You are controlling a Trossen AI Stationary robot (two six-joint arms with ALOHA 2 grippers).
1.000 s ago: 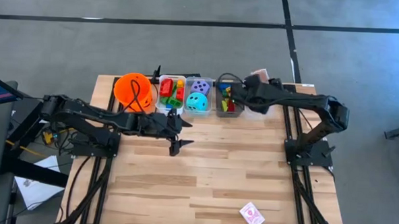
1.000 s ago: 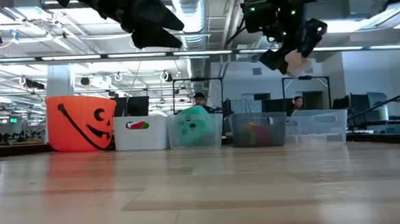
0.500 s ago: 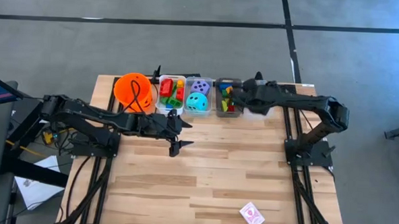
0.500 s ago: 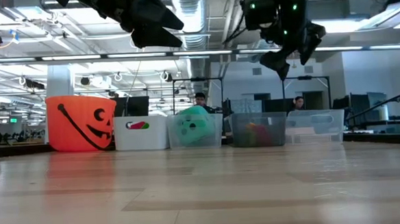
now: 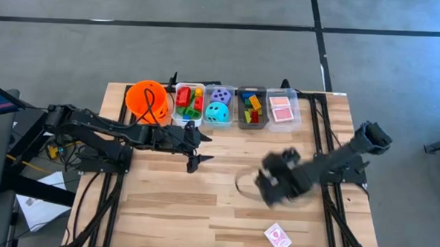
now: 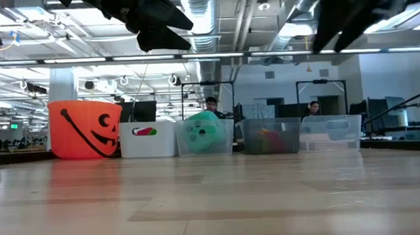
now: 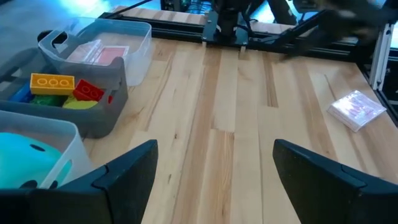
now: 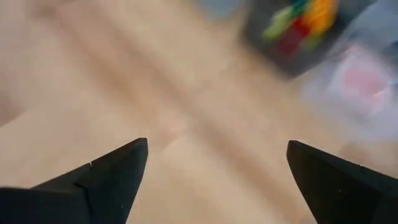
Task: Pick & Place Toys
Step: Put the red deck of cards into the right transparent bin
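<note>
A red-and-white playing card (image 5: 277, 236) lies flat on the table near its front edge; the left wrist view shows this card (image 7: 356, 110) too. My right gripper (image 5: 275, 182) hangs blurred above the table's middle right, open, with nothing between its fingers (image 8: 214, 177). My left gripper (image 5: 202, 149) waits open in the air in front of the bins, also empty (image 7: 214, 168). More toys lie in bins at the far edge: bricks (image 5: 189, 101), two dice (image 5: 218, 105), more bricks (image 5: 251, 108) and cards (image 5: 282, 107).
An orange bucket (image 5: 147, 99) stands left of the row of bins along the far edge. Bare wooden table (image 5: 164, 210) lies between the bins and the front edge. The low view shows the bucket (image 6: 86, 129) and bins (image 6: 272, 136) with a room behind.
My right gripper hung above the rightmost far bin with a card in its fingers; the card has left them. The gripper has then swung fast toward the table's near edge, turning as it went. The cards in that bin now show uncovered.
</note>
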